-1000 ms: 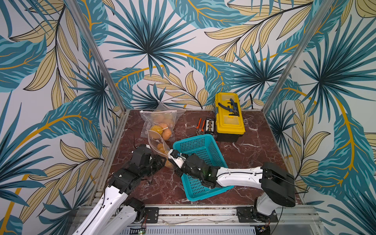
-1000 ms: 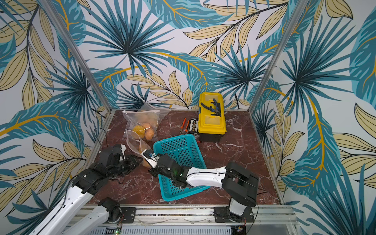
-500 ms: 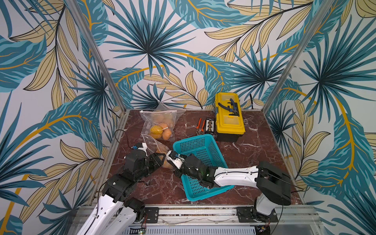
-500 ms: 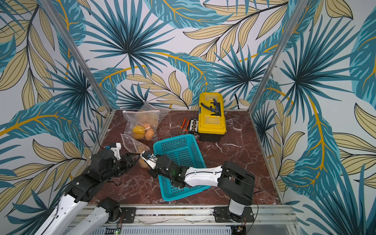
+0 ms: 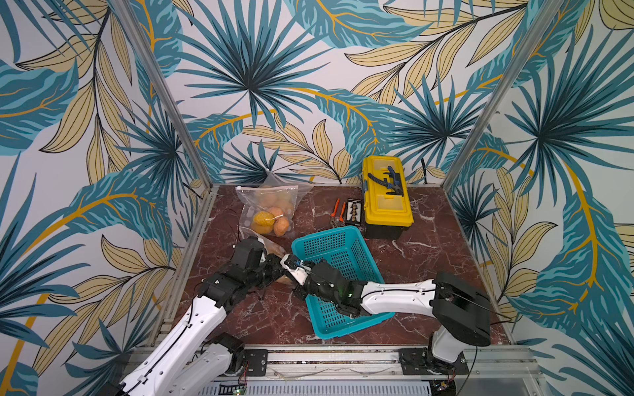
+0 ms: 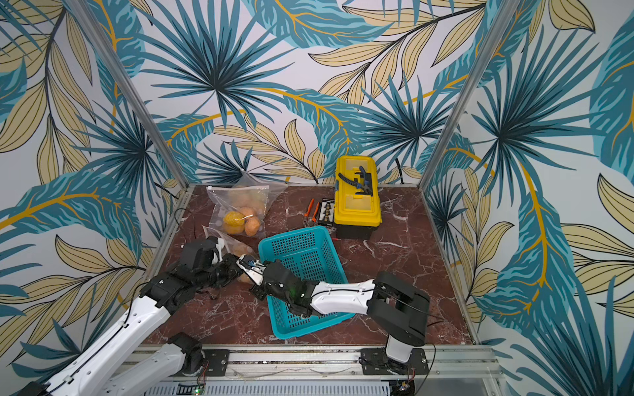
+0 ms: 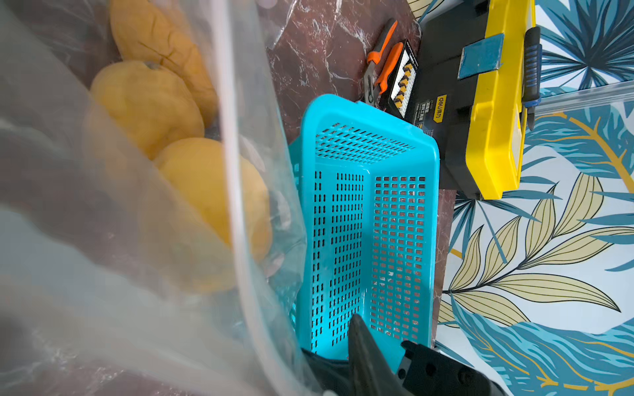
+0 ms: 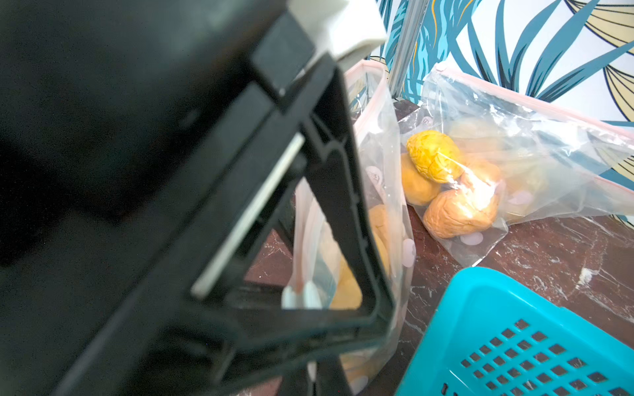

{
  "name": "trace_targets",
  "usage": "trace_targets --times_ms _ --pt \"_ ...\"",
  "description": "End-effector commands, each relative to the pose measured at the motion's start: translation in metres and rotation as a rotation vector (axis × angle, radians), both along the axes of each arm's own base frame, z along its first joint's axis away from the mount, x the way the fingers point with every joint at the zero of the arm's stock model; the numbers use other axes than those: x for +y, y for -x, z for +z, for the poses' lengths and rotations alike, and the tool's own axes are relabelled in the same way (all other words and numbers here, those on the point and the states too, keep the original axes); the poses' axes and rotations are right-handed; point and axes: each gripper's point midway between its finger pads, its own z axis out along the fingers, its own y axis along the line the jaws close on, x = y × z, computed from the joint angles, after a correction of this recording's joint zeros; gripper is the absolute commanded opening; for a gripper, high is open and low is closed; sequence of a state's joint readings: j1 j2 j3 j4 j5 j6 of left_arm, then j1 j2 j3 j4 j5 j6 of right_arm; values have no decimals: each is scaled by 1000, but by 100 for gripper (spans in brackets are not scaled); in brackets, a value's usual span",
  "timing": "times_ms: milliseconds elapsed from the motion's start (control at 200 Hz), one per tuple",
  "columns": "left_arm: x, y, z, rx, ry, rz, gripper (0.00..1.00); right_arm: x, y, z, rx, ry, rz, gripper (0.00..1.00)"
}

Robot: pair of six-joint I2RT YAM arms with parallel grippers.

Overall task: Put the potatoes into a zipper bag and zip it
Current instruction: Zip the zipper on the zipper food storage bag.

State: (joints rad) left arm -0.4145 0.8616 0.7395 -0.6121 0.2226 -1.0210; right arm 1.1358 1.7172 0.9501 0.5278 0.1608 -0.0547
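Right gripper (image 5: 287, 263), lower centre-left, clamped tight on zipper bag (image 8: 382, 154) rim; left gripper (image 5: 272, 271) — opening cannot be told. Potatoes (image 7: 147, 103) yellow-orange, bagged.

Bright, even light with soft shadows; zipper bag (image 8: 480, 195) glares, wrist-view foregrounds blur.

Basket (image 5: 324, 237) centre, toolbox (image 5: 387, 193) behind it, back right.
Near zipper bag (image 5: 272, 246) stands just left of the basket; far zipper bag (image 5: 274, 197), potatoes (image 5: 271, 221) in it, lies behind; pliers (image 5: 338, 213) between it and toolbox.
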Motion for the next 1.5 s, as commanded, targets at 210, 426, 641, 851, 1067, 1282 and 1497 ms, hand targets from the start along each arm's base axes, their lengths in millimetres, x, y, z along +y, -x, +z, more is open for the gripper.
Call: trace_targets --times_ms 210,426,641,851,1067,1282,1497 --pt "-3 -1 21 -69 37 -12 25 0 -5 16 -39 -29 -34 0" --pt "-2 4 25 -87 53 -17 28 2 -8 12 -40 -17 -47 0" --pt "-3 6 25 -86 61 -24 21 2 -9 12 -41 -15 -53 0" --pt "-2 7 27 -98 61 -20 17 2 -11 8 -42 -5 -64 0" --pt "9 0 19 -93 18 47 8 1 -7 9 -36 -7 -47 0" --pt "32 -16 23 -115 -83 163 7 -12 8 15 -29 -64 -9 0" --pt "33 -35 20 -85 -143 183 7 -21 16 14 -24 -68 -4 0"
